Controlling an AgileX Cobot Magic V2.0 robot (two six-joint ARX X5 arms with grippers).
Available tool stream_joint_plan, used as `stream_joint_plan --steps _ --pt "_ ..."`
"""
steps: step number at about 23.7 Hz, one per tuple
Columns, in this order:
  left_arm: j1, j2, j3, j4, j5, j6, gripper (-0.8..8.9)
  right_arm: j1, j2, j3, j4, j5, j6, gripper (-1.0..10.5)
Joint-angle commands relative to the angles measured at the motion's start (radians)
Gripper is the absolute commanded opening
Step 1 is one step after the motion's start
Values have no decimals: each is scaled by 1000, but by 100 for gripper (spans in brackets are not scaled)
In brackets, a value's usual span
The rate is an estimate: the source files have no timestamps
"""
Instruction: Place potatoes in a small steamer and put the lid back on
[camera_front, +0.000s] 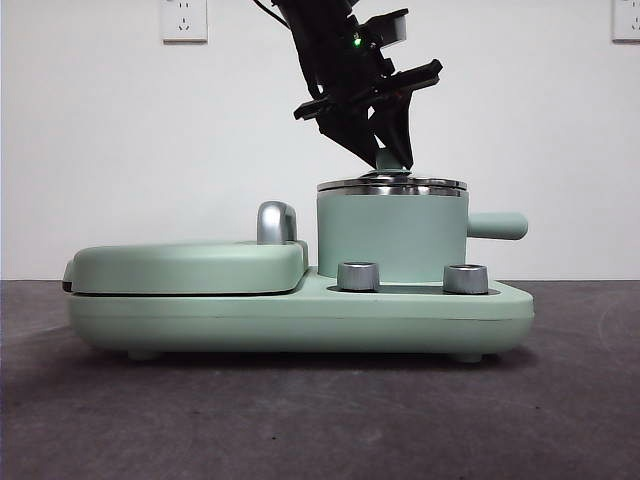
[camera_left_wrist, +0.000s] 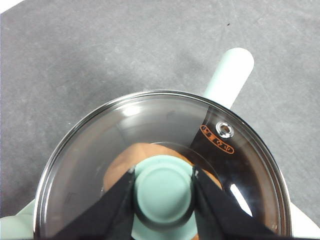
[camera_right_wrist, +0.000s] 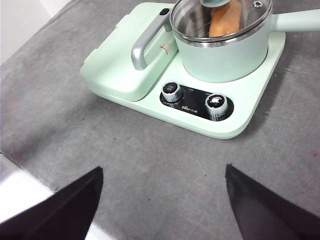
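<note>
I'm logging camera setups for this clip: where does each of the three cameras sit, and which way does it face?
Front view: low, at table height, looking level at the small steamer; the left gripper descends from above onto the lid.
Left wrist view: directly above the lid, looking down; its own jaws clamp the knob, with the potato under the glass.
Right wrist view: high and back, looking obliquely down across the table; the right gripper is open and idle.
All three views show the lidded steamer.
</note>
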Motion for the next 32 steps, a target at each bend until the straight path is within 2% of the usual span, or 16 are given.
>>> stream_joint_plan --steps 1,4,5,10,12,15,19,21,24,32 --pt "-15 18 38 0 0 13 8 5 5 7 11 0 11 388" --pt "-21 23 38 0 0 63 10 5 5 7 11 0 11 388" --pt "-21 24 38 -3 0 66 38 5 5 7 11 0 11 388" --pt "-31 23 43 -4 0 46 301 5 5 7 11 0 11 388" --pt "-30 6 54 -22 0 11 346 5 5 7 11 0 11 388" --pt "-30 -59 60 -99 0 2 346 5 5 7 11 1 11 388" --pt "-10 -202 60 -278 3 -14 346 5 5 7 18 0 10 388" --pt "15 -286 60 -334 52 -92 346 5 5 7 35 0 11 388" --pt "29 -425 39 -418 80 -101 346 5 5 7 74 0 11 388" --pt "29 -902 -439 -446 80 -91 345 5 6 7 111 -2 11 388"
